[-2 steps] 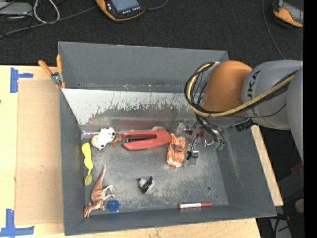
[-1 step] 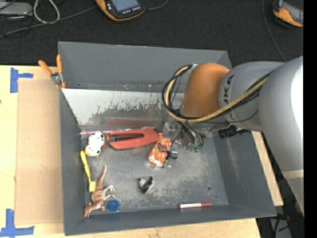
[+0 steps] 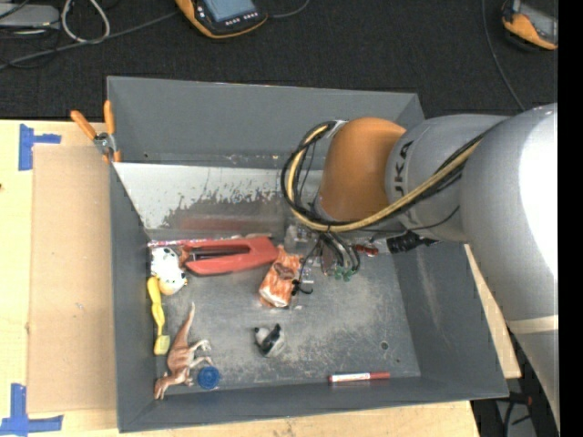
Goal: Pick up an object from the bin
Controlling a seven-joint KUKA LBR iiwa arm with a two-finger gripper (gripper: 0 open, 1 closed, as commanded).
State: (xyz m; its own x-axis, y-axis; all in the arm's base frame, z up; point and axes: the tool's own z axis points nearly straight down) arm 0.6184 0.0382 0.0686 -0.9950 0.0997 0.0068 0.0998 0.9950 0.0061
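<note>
In the camera view, eight loose things are counted in the grey metal bin [image 3: 383, 321], one of each kind. One crumpled orange and white packet [image 3: 276, 287] is seen near the middle of the floor, and the gripper [image 3: 304, 271] is placed right at its right edge, low over the floor. How far the gripper is open cannot be told, and it cannot be told if the packet is held. One long red tool [image 3: 228, 255] is laid just left of the packet, by the far wall. One white toy [image 3: 167, 269], one yellow stick [image 3: 157, 312], one brown dinosaur [image 3: 182, 358] and one blue cap [image 3: 209, 378] are lined up along the left wall. One small black thing [image 3: 267, 339] is set alone, nearer than the packet. One red and white pen [image 3: 360, 378] is laid along the near wall. The right part of the floor is left bare, so most open room is found there. The grey floor is scuffed, and the far wall is marked with dark stains. Past the bin, two hand-held devices [image 3: 221, 5] and some cables [image 3: 86, 12] are seen on a dark mat.
</note>
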